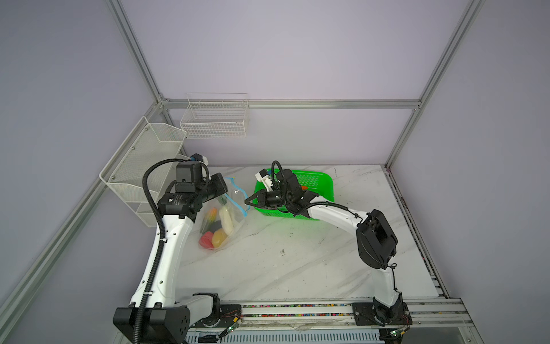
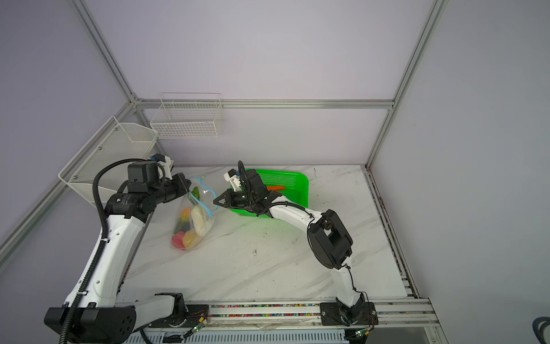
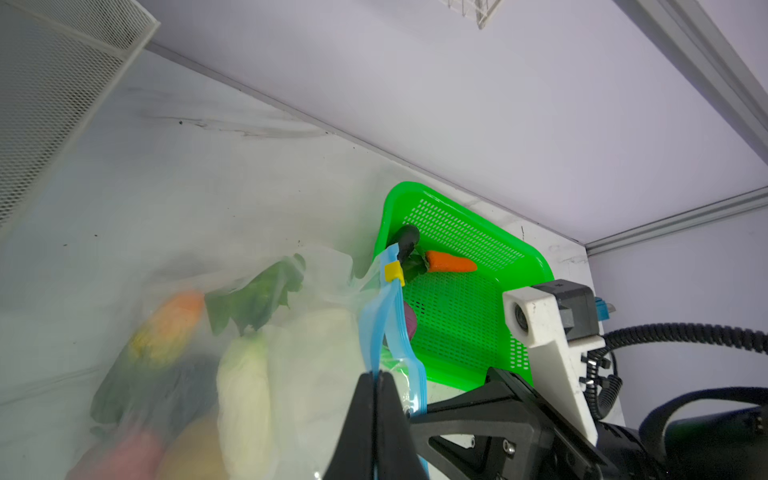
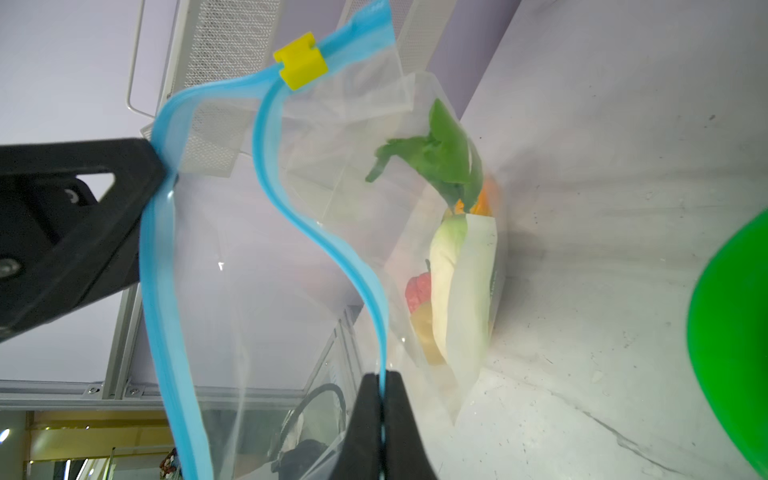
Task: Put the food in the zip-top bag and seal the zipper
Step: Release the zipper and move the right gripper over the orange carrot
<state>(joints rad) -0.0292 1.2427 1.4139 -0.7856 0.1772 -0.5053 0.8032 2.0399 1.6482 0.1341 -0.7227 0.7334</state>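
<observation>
The zip-top bag (image 1: 221,229) (image 2: 193,226) hangs with its bottom on the table, its mouth pulled apart. My left gripper (image 3: 377,376) (image 1: 222,195) is shut on one lip of the blue zipper (image 3: 374,328). The other lip (image 4: 365,282) is pinched in my shut right gripper (image 4: 381,376) (image 1: 246,202). A yellow slider (image 4: 300,61) (image 3: 394,272) sits at the zipper's far end. Food in the bag: white radish (image 1: 226,220), yellow potato (image 1: 219,238), red pepper (image 1: 206,239), green leaves (image 4: 440,153). An orange carrot (image 3: 451,262) (image 2: 275,188) and a purple onion (image 3: 409,320) lie in the green basket (image 3: 465,332).
The green basket (image 1: 324,181) (image 2: 300,181) stands right behind my right gripper. A white mesh shelf (image 1: 140,166) hangs on the left wall close to my left arm. A wire basket (image 1: 214,119) is on the back wall. A metal rail (image 1: 297,309) edges the table's front.
</observation>
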